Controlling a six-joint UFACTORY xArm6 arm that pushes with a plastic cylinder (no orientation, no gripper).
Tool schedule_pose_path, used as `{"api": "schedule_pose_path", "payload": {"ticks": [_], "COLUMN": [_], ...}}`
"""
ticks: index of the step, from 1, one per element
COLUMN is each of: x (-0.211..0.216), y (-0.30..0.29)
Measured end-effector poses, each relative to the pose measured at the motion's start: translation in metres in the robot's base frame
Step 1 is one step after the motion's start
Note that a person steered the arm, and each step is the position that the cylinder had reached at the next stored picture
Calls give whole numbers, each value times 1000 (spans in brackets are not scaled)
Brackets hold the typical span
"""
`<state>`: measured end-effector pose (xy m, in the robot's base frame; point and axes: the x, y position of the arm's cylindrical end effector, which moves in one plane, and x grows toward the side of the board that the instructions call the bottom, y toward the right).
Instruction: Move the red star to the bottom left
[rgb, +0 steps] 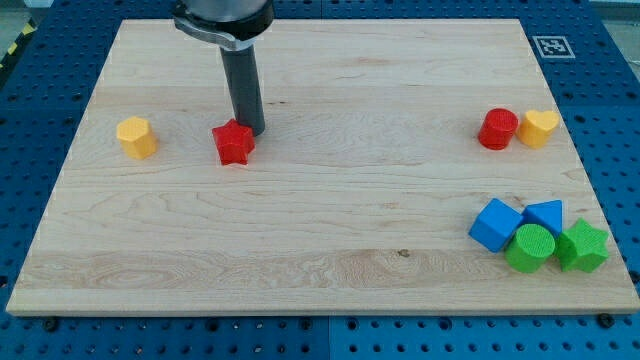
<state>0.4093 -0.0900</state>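
The red star (233, 143) lies on the wooden board (320, 240), left of the middle in the upper half. My tip (250, 131) stands right against the star's upper right side, touching it. The rod rises from there to the view's top. The board's bottom left corner is far below and left of the star.
A yellow block (136, 137) lies to the star's left. A red cylinder (497, 129) and a yellow heart (540, 128) sit at the right. A blue cube (495, 224), a second blue block (545, 215), a green cylinder (530, 248) and a green star (583, 246) cluster at the bottom right.
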Motion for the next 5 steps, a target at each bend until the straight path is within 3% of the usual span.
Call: {"api": "schedule_pose_path", "payload": {"ticks": [5], "x": [116], "y": [-80]}}
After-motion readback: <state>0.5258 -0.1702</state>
